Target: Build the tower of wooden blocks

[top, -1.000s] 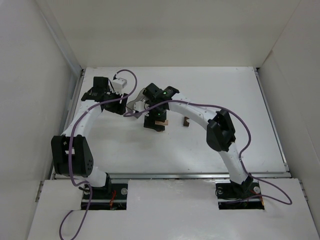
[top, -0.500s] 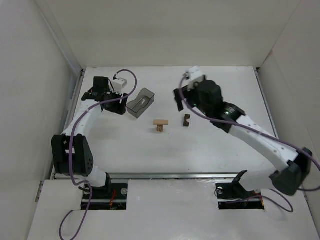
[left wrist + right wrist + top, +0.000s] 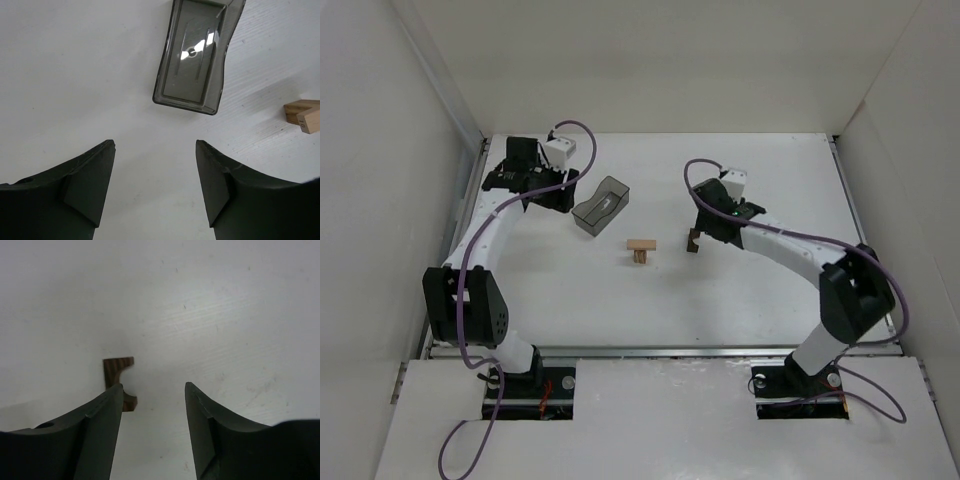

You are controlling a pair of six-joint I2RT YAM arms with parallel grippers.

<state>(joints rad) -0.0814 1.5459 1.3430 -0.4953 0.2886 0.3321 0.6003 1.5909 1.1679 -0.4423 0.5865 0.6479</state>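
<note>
**Hanging half open over the dark block: your right gripper**

The white table (image 3: 770, 290) carried everything you were working with. Your left arm (image 3: 485, 235) stretched up the left side to the far left corner, and your right arm (image 3: 790, 255) bent in from the right toward the middle.

The left gripper (image 3: 553, 197) (image 3: 155, 147) sat over bare table with its jaws spread wide and nothing between them. Just beyond its fingers lay the translucent grey plastic bin (image 3: 601, 205) (image 3: 197, 55), a rectangular tub set at an angle.

The right gripper (image 3: 703, 233) (image 3: 154, 387) was about half open and closing, and held nothing.

The wood block tower (image 3: 641, 248) (image 3: 302, 114) stood near the middle of the table, between the bin and the right gripper and apart from both. It had a light tan block laid crosswise on darker pieces beneath.

The dark brown wooden block (image 3: 693, 241) (image 3: 119, 374), with a curved notch cut from one side, lay on the table to the tower's right. In the right wrist view it sat at the inner edge of the left-hand finger (image 3: 95, 430), partly hidden behind it. You could not tell whether the two touched.
</note>
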